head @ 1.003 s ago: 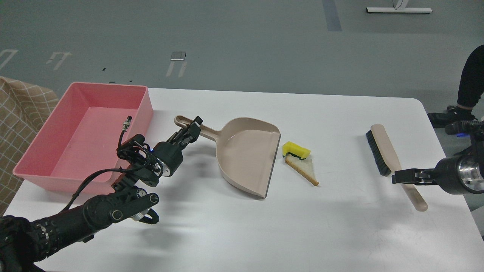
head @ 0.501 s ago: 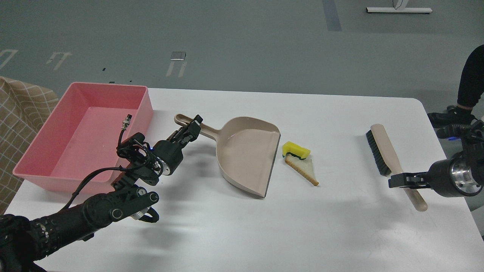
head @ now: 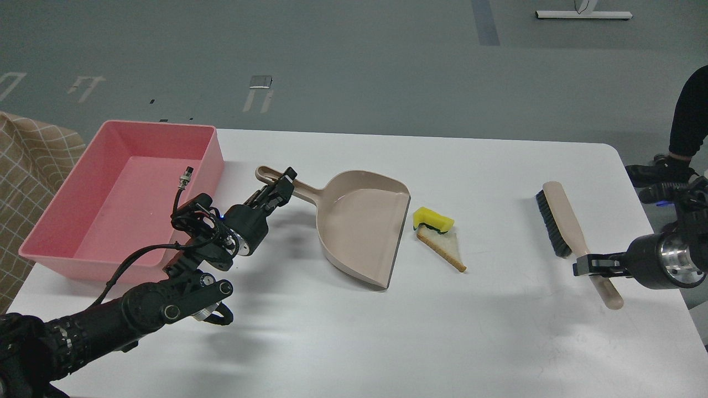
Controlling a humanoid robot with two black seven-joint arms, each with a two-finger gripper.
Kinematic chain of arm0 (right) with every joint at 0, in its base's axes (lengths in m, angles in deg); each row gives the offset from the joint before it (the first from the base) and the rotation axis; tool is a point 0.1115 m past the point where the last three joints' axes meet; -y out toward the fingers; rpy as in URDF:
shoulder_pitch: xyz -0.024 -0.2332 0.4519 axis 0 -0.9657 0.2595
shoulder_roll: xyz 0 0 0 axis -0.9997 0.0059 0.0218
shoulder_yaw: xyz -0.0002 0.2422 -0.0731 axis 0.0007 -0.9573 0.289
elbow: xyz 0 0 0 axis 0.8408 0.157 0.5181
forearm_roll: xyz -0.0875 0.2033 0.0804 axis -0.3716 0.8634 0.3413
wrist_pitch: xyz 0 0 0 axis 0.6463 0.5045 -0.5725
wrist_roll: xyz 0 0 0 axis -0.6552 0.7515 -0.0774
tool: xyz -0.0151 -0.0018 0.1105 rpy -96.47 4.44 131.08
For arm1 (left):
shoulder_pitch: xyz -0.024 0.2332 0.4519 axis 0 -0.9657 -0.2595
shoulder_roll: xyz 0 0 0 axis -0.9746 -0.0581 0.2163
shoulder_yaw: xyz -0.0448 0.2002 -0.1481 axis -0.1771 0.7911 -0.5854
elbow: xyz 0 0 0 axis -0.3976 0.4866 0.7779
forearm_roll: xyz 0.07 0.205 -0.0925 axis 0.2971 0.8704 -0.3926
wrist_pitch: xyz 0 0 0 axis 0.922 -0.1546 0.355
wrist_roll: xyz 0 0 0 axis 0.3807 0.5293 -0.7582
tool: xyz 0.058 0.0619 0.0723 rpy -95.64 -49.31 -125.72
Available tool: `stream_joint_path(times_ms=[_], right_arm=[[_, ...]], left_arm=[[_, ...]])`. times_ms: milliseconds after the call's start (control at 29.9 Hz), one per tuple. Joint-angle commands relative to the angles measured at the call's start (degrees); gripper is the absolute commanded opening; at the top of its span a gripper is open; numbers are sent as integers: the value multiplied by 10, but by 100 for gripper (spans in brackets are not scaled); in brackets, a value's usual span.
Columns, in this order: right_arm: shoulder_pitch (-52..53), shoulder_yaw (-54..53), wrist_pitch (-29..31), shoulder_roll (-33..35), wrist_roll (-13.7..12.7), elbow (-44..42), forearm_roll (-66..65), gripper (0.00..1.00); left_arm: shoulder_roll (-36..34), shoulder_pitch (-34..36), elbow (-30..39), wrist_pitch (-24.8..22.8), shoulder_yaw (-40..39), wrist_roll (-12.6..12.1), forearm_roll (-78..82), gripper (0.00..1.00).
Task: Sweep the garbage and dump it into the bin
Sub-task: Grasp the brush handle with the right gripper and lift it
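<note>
The yellow sponge (head: 433, 219) with its dark green layer and the triangular bread slice (head: 444, 249) lie touching on the white table, just right of the beige dustpan's (head: 362, 224) open lip. The pink bin (head: 66, 232) stands at the table's left and looks empty. My left gripper (head: 280, 187) sits on the dustpan's handle (head: 293, 188), fingers either side of it, closed on it. My right gripper (head: 582, 266) lies across the handle of the beige brush (head: 564, 221). It is seen dark and side-on, so its fingers cannot be told apart.
The table's right edge (head: 672, 309) is close to the brush. A checked cloth (head: 27, 160) hangs left of the bin. A person's dark leg and shoe (head: 683, 143) are on the floor beyond the table's right corner.
My right gripper dropped slightly onto the brush handle, and the handle's free end shifted a little to the left. My left arm, the dustpan and the garbage have hardly moved.
</note>
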Motion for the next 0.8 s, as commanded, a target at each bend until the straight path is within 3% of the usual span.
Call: stream_joint_path(times_ms=[0, 267, 769], right_arm=[[3, -3, 0, 0, 4, 2, 2, 17], [12, -11, 0, 3, 7, 25, 3, 0], [4, -33, 0, 1, -1, 81, 4, 0]], left_arm=[[0, 0, 2, 0, 0, 0, 0, 0], [0, 3, 2, 0, 0, 0, 0, 0], [-1, 4, 3, 0, 0, 0, 0, 0]])
